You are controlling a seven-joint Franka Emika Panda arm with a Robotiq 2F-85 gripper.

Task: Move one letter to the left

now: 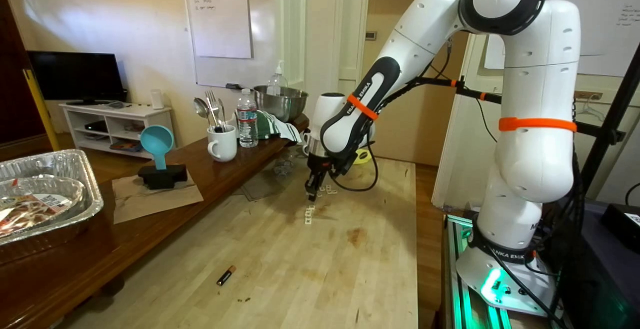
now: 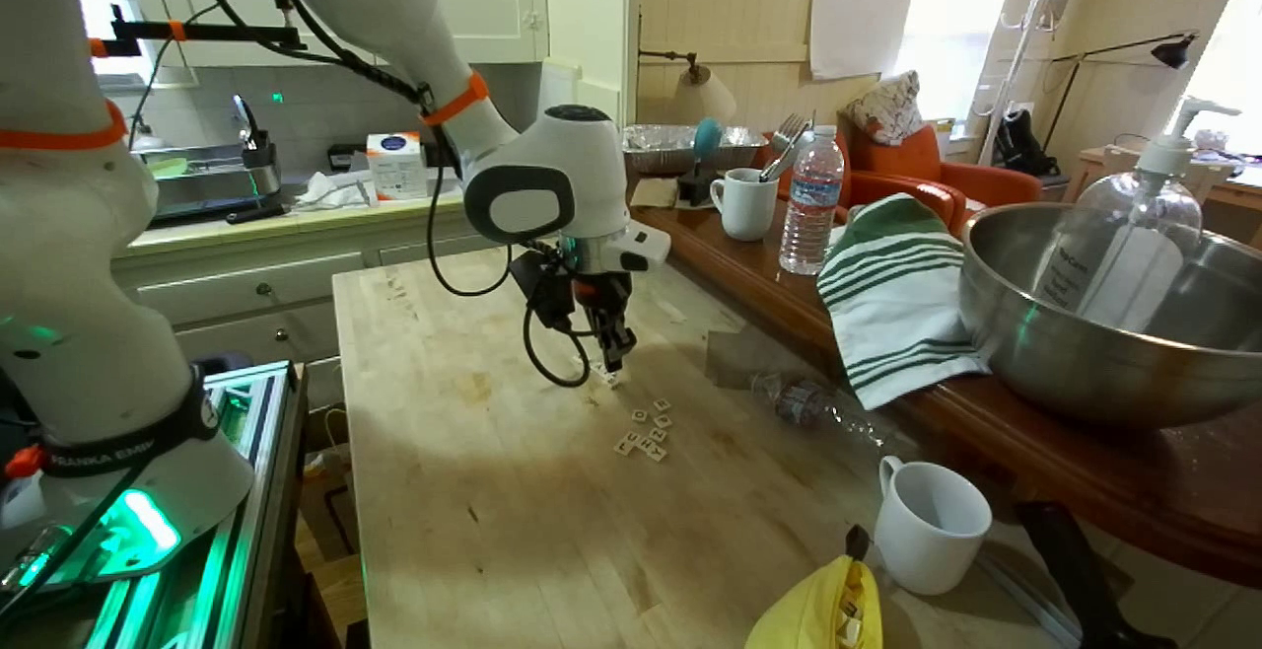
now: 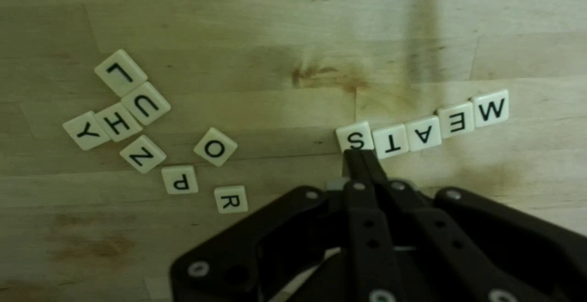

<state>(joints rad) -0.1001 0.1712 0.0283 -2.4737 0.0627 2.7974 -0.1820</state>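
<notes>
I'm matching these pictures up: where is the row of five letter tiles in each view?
In an exterior view: the tile row, below centre.
In an exterior view: the tile row, just below centre, partly hidden.
In the wrist view: the tile row, right of centre.
Shared landmark: the gripper, seen in all three.

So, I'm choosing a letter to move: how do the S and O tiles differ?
In the wrist view, the gripper hides part of the S tile; the O tile shows whole. The S tile ends a row; the O tile lies apart. Both are pale tiles with black letters.
</notes>
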